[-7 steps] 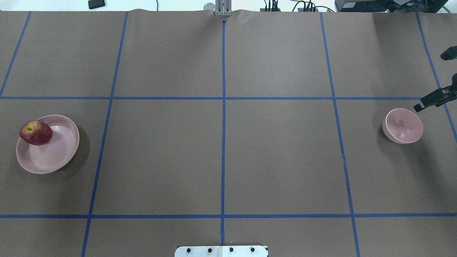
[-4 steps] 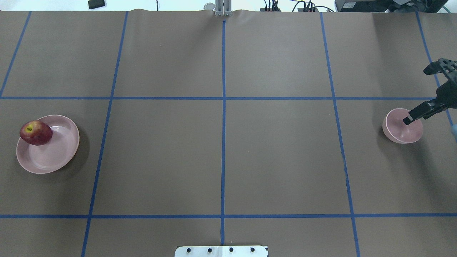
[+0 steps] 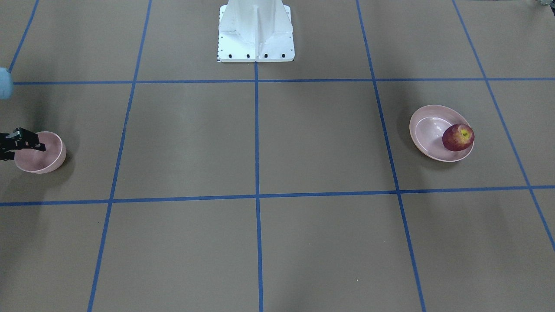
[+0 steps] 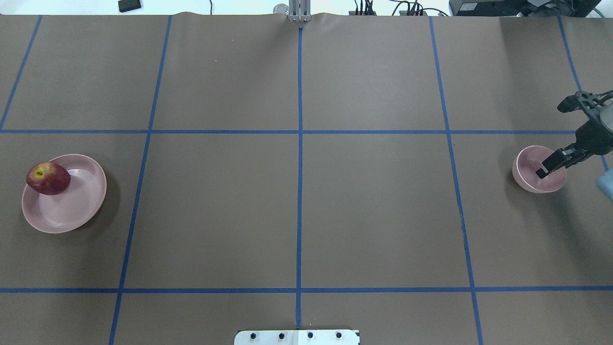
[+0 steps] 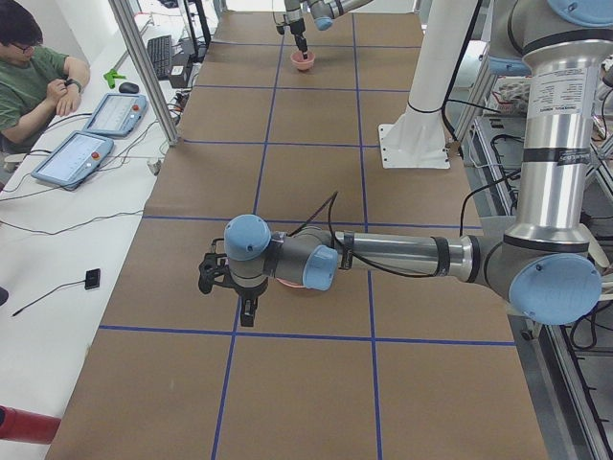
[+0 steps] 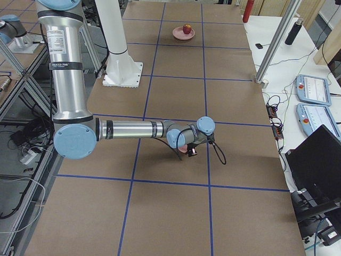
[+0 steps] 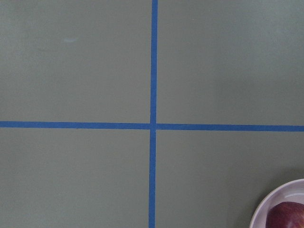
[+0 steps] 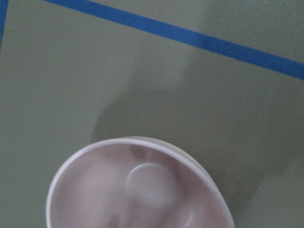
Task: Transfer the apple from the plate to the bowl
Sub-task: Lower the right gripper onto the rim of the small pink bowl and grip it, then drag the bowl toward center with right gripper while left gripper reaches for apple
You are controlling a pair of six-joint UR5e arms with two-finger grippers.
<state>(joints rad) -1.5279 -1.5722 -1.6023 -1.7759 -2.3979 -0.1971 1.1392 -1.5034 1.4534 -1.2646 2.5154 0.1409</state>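
Apple (image 4: 48, 178): resting on plate (image 4: 72, 211)
Right gripper (image 4: 551, 139): spread wide, one finger (image 4: 550, 165) over bowl (image 4: 526, 167)
Left gripper (image 5: 225, 297): wide open

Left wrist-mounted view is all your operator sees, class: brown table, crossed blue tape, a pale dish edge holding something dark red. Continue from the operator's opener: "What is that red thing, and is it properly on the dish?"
Observer: It is a dark red round apple with a yellow-green stem patch, lying inside the wide, shallow pale pink plate, against its rim.
Operator: Where is the bowl?
Observer: The small, deep pale pink bowl stands empty at the table's other end, on the robot's right.
Operator: Anything near it?
Observer: The right gripper is open, with one finger over the bowl's inside.
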